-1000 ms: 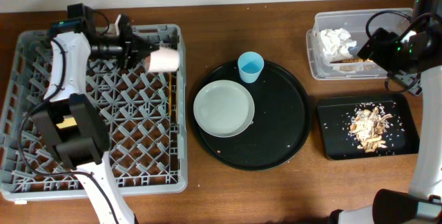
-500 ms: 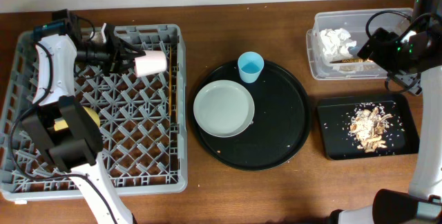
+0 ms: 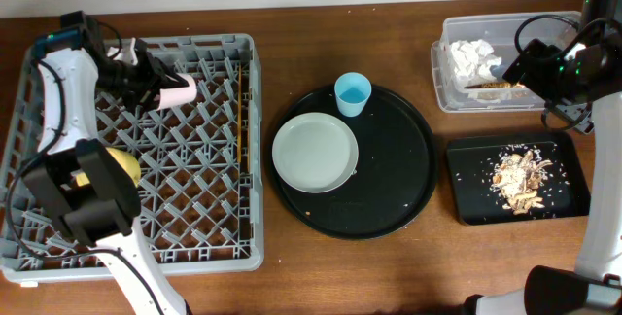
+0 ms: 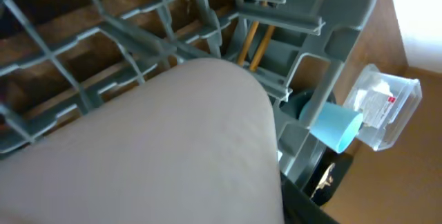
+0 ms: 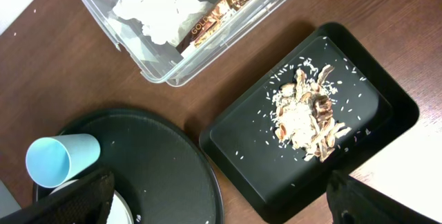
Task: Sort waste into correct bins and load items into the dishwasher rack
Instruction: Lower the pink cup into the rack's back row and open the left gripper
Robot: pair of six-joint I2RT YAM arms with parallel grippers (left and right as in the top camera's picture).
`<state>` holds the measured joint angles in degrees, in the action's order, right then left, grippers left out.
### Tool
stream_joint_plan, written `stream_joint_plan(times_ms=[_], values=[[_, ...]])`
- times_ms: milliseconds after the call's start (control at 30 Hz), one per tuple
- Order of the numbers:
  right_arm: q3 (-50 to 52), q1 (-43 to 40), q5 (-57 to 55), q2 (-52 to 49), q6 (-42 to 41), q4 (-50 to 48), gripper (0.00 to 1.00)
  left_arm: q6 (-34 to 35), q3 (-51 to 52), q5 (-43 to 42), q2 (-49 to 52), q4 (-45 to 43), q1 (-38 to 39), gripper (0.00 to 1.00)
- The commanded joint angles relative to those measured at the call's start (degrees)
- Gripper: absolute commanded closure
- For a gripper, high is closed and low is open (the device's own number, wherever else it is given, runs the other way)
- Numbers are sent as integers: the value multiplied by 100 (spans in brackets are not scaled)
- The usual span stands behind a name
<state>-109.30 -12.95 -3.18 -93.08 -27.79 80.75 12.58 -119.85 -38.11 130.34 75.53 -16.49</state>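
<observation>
Laying pink cup [image 3: 178, 93] sideways among dishwasher rack [image 3: 194, 213] pegs, likely to seat it; cannot tell whether left jaws pinch it. Holding right jaws spread wide, empty, near clear tub [image 3: 442, 82].

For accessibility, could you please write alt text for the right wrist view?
Clear tub holding white napkins and a gold wrapper, beside a shallow black tray of food scraps; a blue cup sits on a round black tray.

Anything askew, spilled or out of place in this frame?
The pink cup lies on its side across the pegs near the far edge of the dishwasher rack, which looks unsettled. Loose grains are scattered around the food scraps but stay inside the black tray. Nothing else stands out.
</observation>
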Motion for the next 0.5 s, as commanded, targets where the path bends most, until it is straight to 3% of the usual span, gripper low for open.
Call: stream_joint_plan(times_ms=[0,33,100,167,233,333,467], values=[[-50,-11,-31,-22,52,0,1,-28,142,946,208,129,-251,57],[-50,-11,-33,-22,52,0,1,-28,142,866,208,149,-260,57],[-50,-11,-33,-22,52,0,2,-28,142,688,208,160,-260,71],[-50,-11,-31,-22,52,0,1,-31,136,522,208,160,-260,92],[-50,-11,-31,-22,52,0,1,-33,87,203,208,229,-260,100],[-50,-11,-31,-22,52,0,1,-247,-212,-520,205,466,-260,100],[-50,-11,-31,-22,52,0,1,-461,-863,-577,120,870,-258,99]])
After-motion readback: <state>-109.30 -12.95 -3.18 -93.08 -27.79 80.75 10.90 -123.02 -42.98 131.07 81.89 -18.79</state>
